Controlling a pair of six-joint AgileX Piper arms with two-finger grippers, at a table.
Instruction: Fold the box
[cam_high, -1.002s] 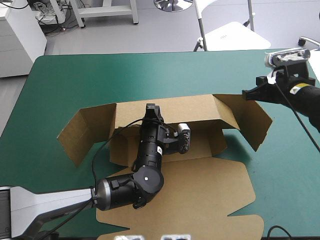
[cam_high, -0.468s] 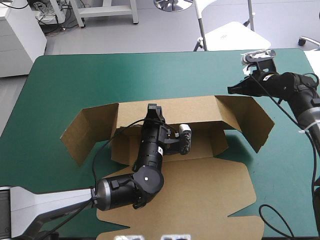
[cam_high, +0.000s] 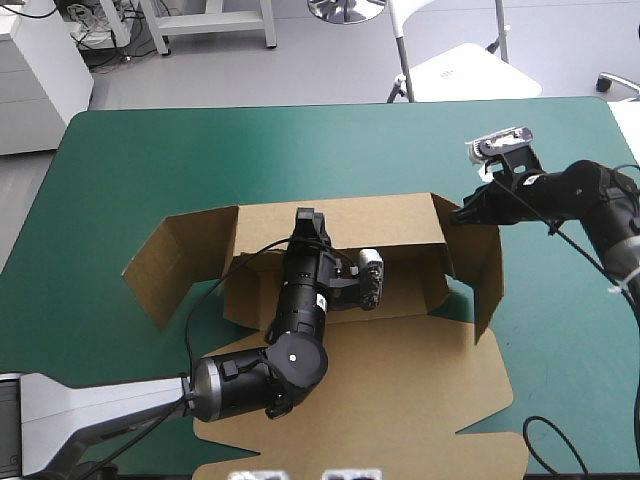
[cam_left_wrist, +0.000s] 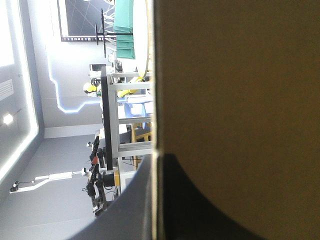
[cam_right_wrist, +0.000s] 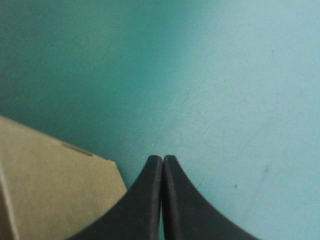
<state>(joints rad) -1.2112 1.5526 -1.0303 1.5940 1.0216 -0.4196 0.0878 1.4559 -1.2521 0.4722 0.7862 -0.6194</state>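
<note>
pressing with the right gripper (cam_right_wrist: 162, 159), its fingers closed into one point at the right flap (cam_high: 487, 268)'s top corner, should swing that flap inward squarely on its crease. the left gripper (cam_high: 306, 222) pinches the stiff back wall (cam_high: 385, 222). the box (cam_high: 400, 390), matte brown cut board, lies mid-table on the smooth teal-green cover (cam_high: 150, 160).

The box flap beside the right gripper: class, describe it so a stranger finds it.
On the teal-green table cover lies the cut brown board box, its far wall raised. The flap at that wall's right end stands turned inward, whereas the left flap splays outward.
</note>
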